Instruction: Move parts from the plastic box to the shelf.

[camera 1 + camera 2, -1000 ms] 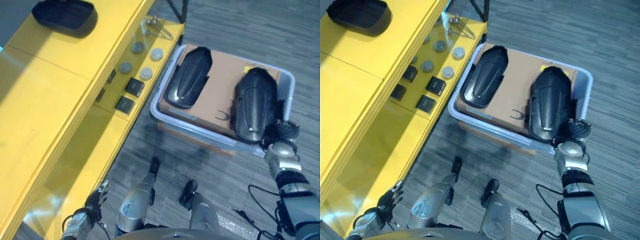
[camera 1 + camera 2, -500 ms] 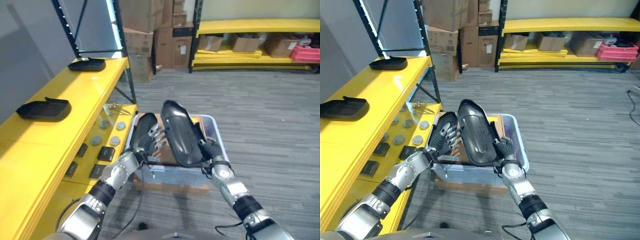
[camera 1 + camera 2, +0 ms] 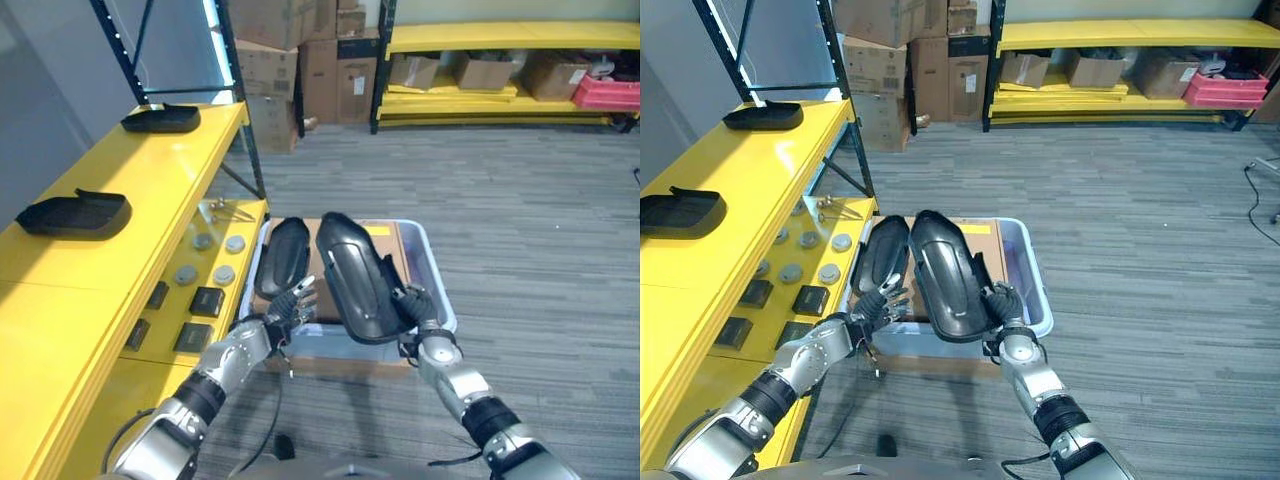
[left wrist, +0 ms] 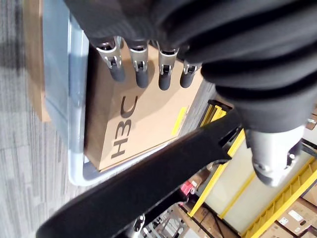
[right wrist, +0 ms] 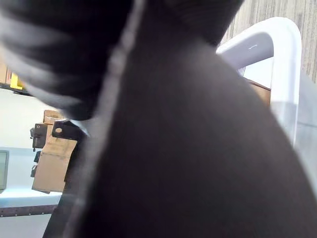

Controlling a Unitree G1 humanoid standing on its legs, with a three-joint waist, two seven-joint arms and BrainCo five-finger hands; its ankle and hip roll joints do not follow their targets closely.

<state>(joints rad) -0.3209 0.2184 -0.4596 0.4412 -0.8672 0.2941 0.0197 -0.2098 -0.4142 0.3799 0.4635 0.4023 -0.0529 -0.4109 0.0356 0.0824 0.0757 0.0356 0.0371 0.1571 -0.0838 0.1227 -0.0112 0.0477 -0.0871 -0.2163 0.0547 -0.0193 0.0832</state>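
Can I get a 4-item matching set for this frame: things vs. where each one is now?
Things:
1. lifted black part
2. second black part
3. left robot hand
4. grey discs

Places:
A. on the lower yellow shelf
B. lying in the plastic box on the cardboard
C. held up by the right robot hand over the box
D. fingers straight, beside the lifted part, near the box's front rim

Pairs: 1-C, 2-B, 3-D, 4-A

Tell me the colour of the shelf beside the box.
Yellow. The shelf shows best in the left eye view, left of the box.
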